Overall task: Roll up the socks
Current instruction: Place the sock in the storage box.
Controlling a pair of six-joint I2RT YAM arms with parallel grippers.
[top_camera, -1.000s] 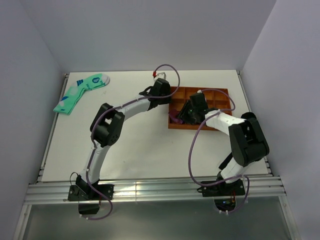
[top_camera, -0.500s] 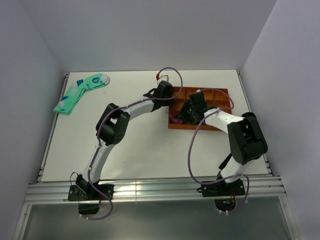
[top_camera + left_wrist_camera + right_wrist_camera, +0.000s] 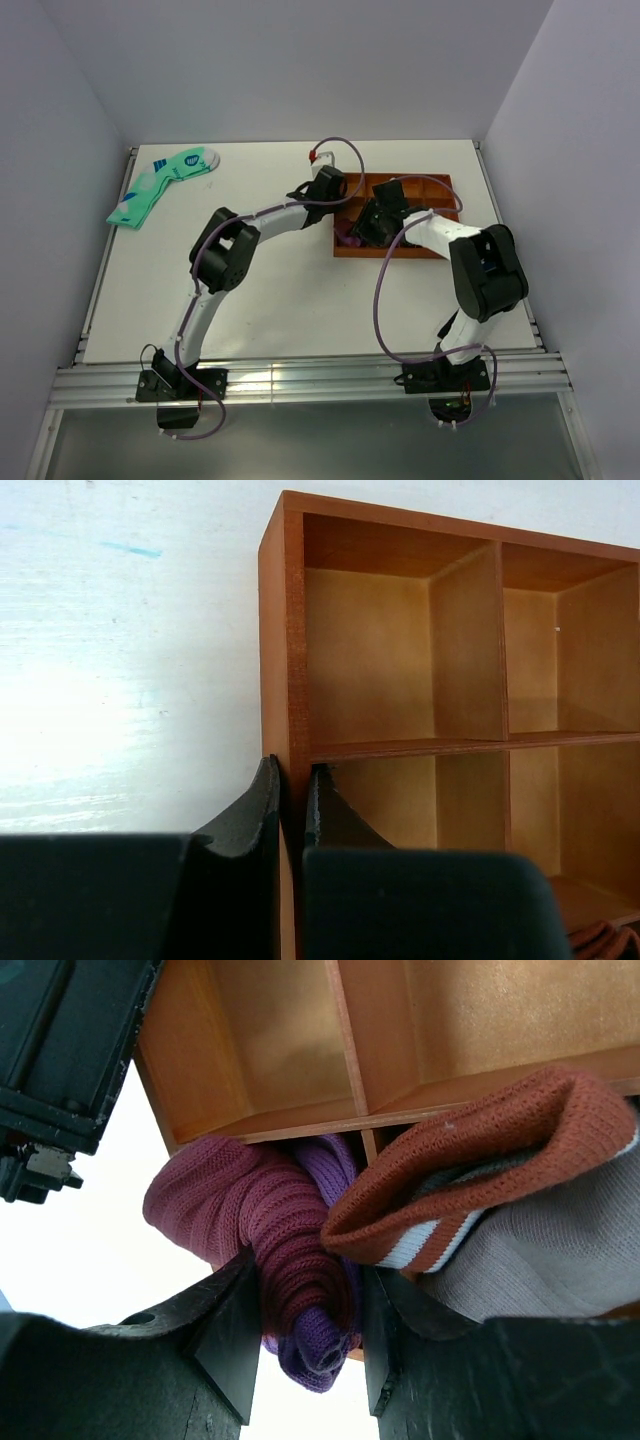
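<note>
Looking down from the top external view, a wooden tray point(image 3: 437, 190) of square compartments sits on the white table point(image 3: 280, 290). The left gripper point(image 3: 340, 198) reaches in at the tray's left wall. The right gripper point(image 3: 362, 231) is over the tray's near-left corner. At that corner a small dark maroon bit of the socks point(image 3: 347, 240) peeks out. Whether either pair of fingers is closed cannot be told from this height. A pair of mint-green socks point(image 3: 160, 185) lies well apart from the tray, far off to its left.

From the left wrist, the left gripper point(image 3: 292, 798) straddles the tray's point(image 3: 285, 630) left wall. One of the fingers point(image 3: 250, 820) is outside the wall and the other inside, pinched tight on the wood with almost no gap. The compartments beyond show bare wood.

From the right wrist, the right gripper point(image 3: 305, 1340) has its fingers point(image 3: 230, 1340) pressed against both sides of the socks point(image 3: 270, 1220), holding them. The socks are a bunched maroon knit roll with purple showing at its middle and lower end. They sit at the tray's point(image 3: 270, 1050) corner compartment, bulging out past its outer wall over the table. Just beside them, in the neighbouring compartment, lies a rust-and-grey sock point(image 3: 480, 1150) with a white stripe. The black body of the left gripper point(image 3: 60, 1050) shows at the tray's outer wall.
</note>
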